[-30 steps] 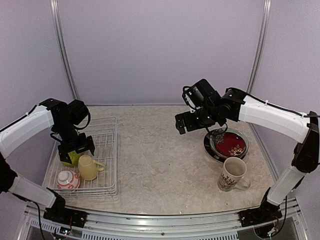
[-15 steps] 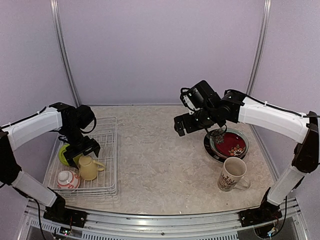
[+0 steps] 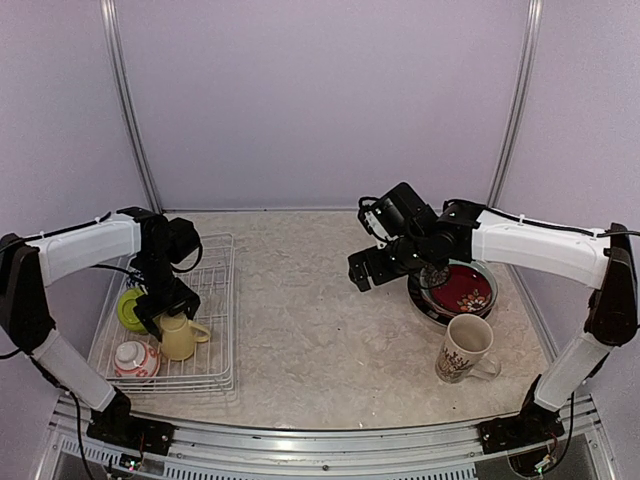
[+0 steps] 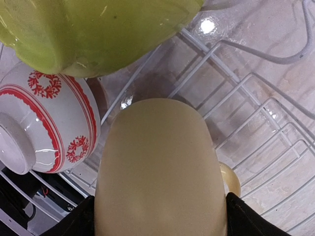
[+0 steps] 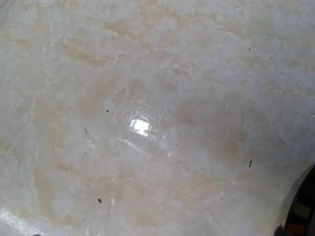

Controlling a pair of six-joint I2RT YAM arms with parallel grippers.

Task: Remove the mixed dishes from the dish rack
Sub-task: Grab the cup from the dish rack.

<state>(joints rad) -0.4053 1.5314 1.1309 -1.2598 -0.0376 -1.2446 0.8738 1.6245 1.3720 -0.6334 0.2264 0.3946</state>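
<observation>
The dish rack [image 3: 215, 300] stands at the left and holds a lime-green bowl [image 3: 130, 308], a red-white patterned bowl [image 3: 134, 358] and a yellow mug [image 3: 178, 337] standing upside down. My left gripper [image 3: 165, 312] reaches down into the rack. In the left wrist view the yellow mug [image 4: 157, 172] fills the gap between both black fingers [image 4: 78, 221], which press its sides. My right gripper [image 3: 368, 272] hovers open and empty over the table's middle. The right wrist view shows none of its fingers.
At the right, a dark red floral plate [image 3: 462, 290] lies on a teal plate [image 3: 487, 272] and a black-rimmed plate [image 3: 420, 300]. A cream patterned mug [image 3: 465, 350] stands in front of them. The rack's wires [image 4: 256, 128] run under the yellow mug.
My left gripper sank to the yellow mug and its jaws narrowed onto it. The right gripper sank slightly.
</observation>
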